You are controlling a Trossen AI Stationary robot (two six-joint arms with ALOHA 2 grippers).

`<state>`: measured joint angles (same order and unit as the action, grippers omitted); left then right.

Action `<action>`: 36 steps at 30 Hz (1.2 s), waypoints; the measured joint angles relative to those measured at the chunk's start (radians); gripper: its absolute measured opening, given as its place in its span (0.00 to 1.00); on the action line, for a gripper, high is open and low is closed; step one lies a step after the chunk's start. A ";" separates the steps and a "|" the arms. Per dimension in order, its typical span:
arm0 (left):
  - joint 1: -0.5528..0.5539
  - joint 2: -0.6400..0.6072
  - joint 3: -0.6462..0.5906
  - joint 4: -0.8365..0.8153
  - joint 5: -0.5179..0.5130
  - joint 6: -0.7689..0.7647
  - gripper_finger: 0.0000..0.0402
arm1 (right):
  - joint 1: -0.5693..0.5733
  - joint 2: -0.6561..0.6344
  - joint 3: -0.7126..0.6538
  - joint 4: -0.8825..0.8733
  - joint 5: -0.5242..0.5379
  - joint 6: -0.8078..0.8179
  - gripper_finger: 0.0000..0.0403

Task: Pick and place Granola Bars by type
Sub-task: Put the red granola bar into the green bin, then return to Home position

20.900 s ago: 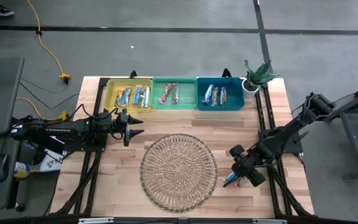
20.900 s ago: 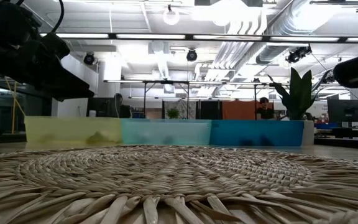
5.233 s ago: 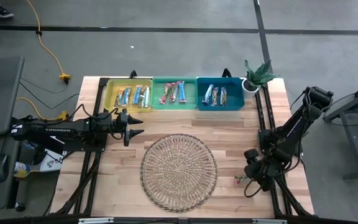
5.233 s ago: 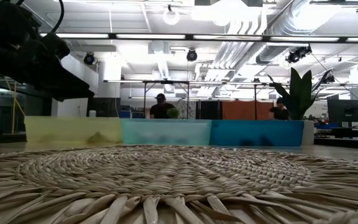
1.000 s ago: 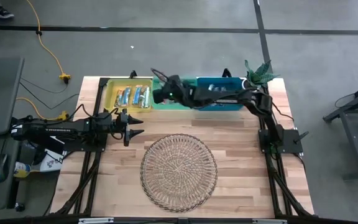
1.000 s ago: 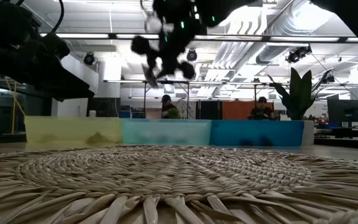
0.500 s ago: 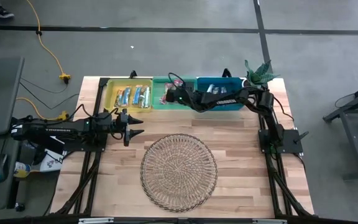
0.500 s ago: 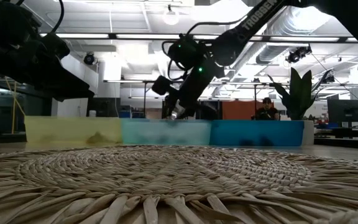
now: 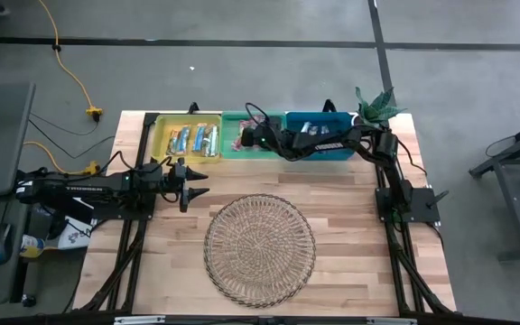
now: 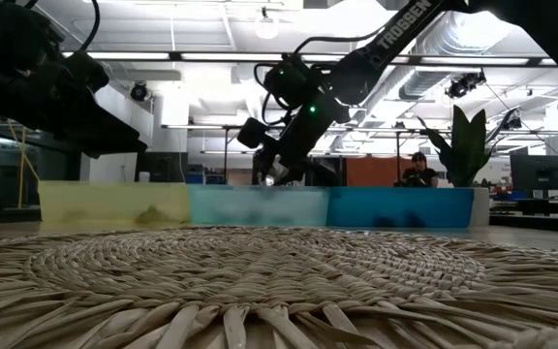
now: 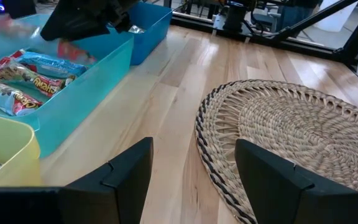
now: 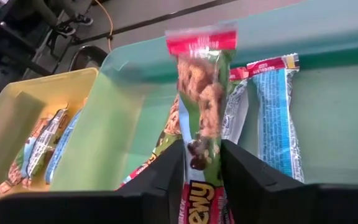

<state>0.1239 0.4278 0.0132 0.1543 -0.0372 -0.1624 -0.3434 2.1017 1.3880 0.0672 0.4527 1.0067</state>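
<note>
Grey concrete floor [image 9: 242,81] crossed by dark tape lines; ceiling strip lights [image 10: 231,56] overhead.

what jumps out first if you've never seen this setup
The right gripper, stretched over the green bin, pinching a red-topped granola bar above the bars lying there. Next, the big round wicker tray mid-table, with the left gripper waiting open beside it.

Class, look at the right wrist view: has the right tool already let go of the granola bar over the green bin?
No, the right tool grips the red-topped wrapped granola bar between its dark fingers, above the green plastic bin.
</note>
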 joint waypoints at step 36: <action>0.000 0.000 0.000 0.000 0.000 0.000 0.56 | 0.089 -0.679 -0.001 -0.155 -0.658 -0.801 0.01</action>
<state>0.1238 0.4278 0.0132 0.1543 -0.0372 -0.1623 -0.2544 1.4225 1.3872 -0.0880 -0.2049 0.2062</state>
